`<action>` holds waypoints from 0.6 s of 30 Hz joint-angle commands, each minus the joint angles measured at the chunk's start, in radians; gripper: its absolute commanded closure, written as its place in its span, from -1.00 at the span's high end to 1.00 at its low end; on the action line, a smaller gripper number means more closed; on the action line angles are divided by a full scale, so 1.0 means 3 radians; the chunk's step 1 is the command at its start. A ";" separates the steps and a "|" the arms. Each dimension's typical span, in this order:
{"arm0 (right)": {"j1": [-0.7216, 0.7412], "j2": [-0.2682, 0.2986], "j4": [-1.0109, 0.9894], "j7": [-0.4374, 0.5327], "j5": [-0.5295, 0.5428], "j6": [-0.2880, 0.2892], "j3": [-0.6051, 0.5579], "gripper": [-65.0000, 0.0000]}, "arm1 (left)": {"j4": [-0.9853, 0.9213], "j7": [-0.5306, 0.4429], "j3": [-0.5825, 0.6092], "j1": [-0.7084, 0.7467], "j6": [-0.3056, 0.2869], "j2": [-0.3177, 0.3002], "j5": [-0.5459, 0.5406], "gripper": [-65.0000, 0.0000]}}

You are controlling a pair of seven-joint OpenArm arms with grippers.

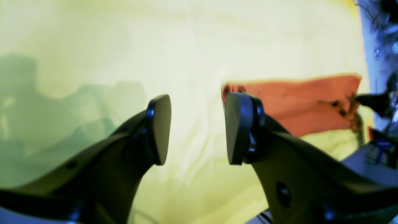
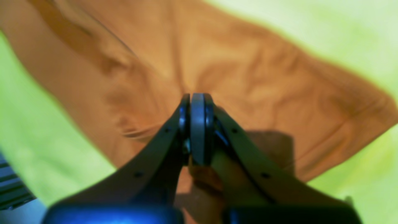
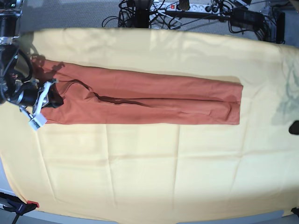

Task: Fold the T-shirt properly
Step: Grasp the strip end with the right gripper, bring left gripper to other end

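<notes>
Left wrist view: the left pincer is seen about half open with nothing between its pads, hung above the pale yellow cloth; the T-shirt is glimpsed at three o'clock of it, lying flat. Right wrist view: the right pincer is shown pressed together, with the T-shirt's creased orange fabric lying below its tips. Base view: the T-shirt is laid out as a long narrow band across the cloth-covered bench, its nine o'clock end below the right pincer.
</notes>
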 commanded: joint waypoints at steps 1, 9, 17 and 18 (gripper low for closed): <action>0.0017 0.0024 0.0039 0.0127 -0.0084 0.0015 0.0041 -1.00 | 0.0047 -0.0036 -0.0074 0.0005 -0.0015 -0.0053 -0.0081 -0.06; -0.0306 -0.0220 0.0039 0.0520 -0.0875 -0.0197 0.0041 -1.00 | 0.0048 -0.0057 -0.0103 0.0446 -0.0065 0.0340 -0.0081 -0.03; -0.0326 -0.0220 0.0039 0.0532 -0.0924 -0.0282 0.0041 -1.00 | 0.0048 -0.0032 -0.0102 0.0500 -0.0099 0.0865 -0.0081 -0.03; -0.0326 -0.0219 0.0039 0.0532 -0.0924 -0.0282 0.0041 -1.00 | 0.0048 -0.0025 -0.0102 0.0502 -0.0099 0.0923 -0.0081 -0.03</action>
